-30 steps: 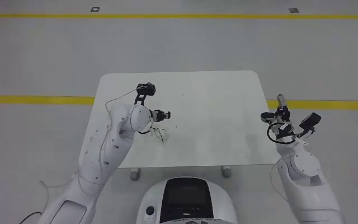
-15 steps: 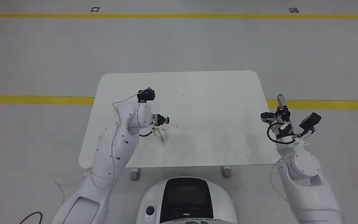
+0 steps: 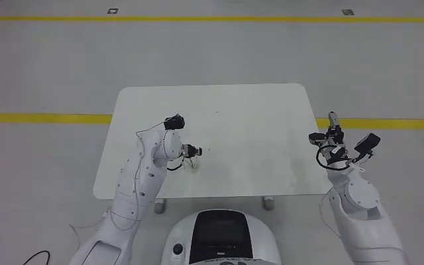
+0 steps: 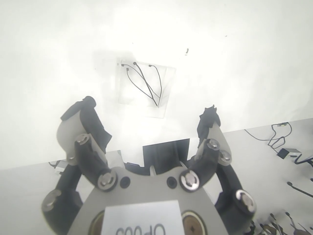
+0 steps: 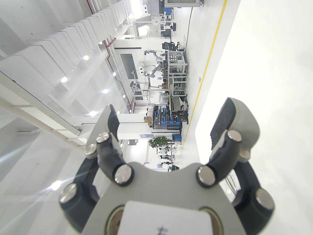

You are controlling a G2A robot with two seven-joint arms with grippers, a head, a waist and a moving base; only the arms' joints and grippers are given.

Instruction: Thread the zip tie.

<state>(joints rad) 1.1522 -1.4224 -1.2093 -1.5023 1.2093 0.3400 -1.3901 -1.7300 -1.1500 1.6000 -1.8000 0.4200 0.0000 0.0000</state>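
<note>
Several thin black zip ties [image 4: 144, 84] lie fanned out on a clear plastic sheet [image 4: 168, 76] on the white table [image 3: 252, 119], near its front left. In the top view the zip ties [image 3: 192, 162] show as faint dark lines. My left gripper [image 4: 149, 110] hovers just short of them, open and holding nothing. The top view places the left gripper [image 3: 193, 150] right above the ties. My right gripper [image 5: 168, 118] stands open and empty beyond the table's right edge, pointing away from the table; it is the right gripper [image 3: 333, 124] in the top view.
A small dark mark [image 4: 186, 52] sits on the table past the sheet. Cables and small parts [image 4: 283, 147] lie on the floor beyond the table's near edge. A yellow floor line [image 3: 53, 118] runs behind the table.
My left gripper has drawn back toward the table's front edge and now sits over the zip ties; its elbow has swung inward. The right arm has not moved.
</note>
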